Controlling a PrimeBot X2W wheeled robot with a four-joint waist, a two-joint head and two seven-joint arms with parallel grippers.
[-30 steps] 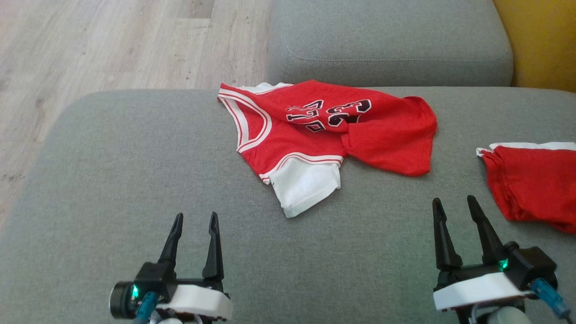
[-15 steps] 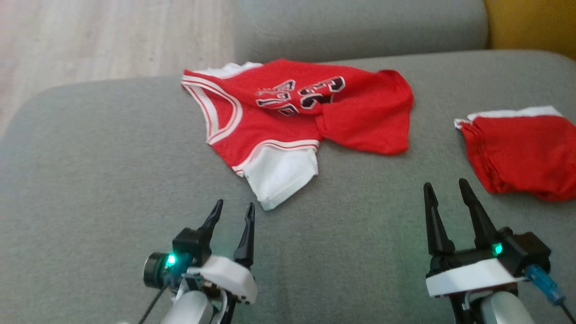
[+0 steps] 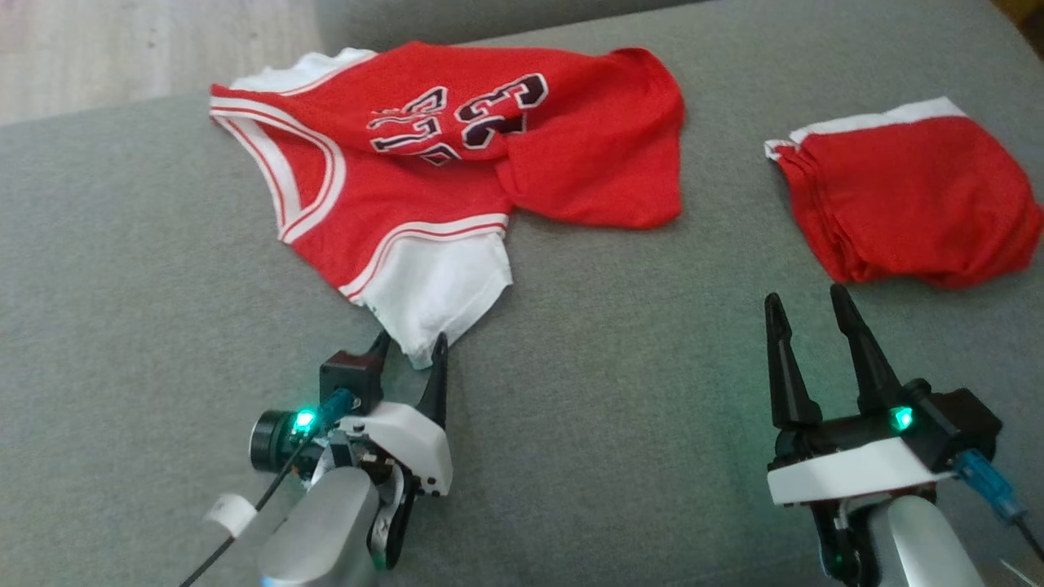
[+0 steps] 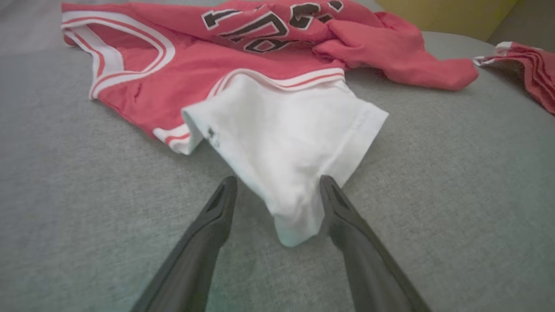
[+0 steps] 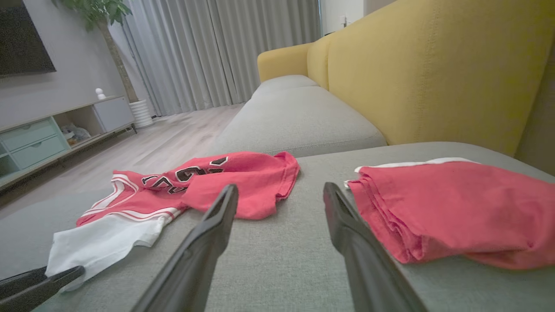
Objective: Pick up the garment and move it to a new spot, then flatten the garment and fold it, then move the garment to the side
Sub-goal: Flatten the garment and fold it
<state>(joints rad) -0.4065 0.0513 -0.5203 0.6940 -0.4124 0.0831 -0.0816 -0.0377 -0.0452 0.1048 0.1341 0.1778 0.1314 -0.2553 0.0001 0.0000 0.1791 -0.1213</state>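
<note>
Crumpled red jersey [image 3: 424, 187] spread on grey cushion [image 3: 612, 367], white sleeve [image 3: 440, 285] straddled by wide-open left gripper [image 3: 412, 338], right gripper [image 3: 803, 293] held open, empty

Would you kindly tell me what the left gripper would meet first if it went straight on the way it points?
The left gripper would meet the white sleeve of the red jersey at once: its tip lies between the open jaws, on the grey cushion. Whether it touches them is unclear.

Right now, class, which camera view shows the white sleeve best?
The left wrist view: the white sleeve lies close and central, its tip inside the open left pincer. The head view shows it smaller; the right wrist view, flattened at the lower left.
</note>
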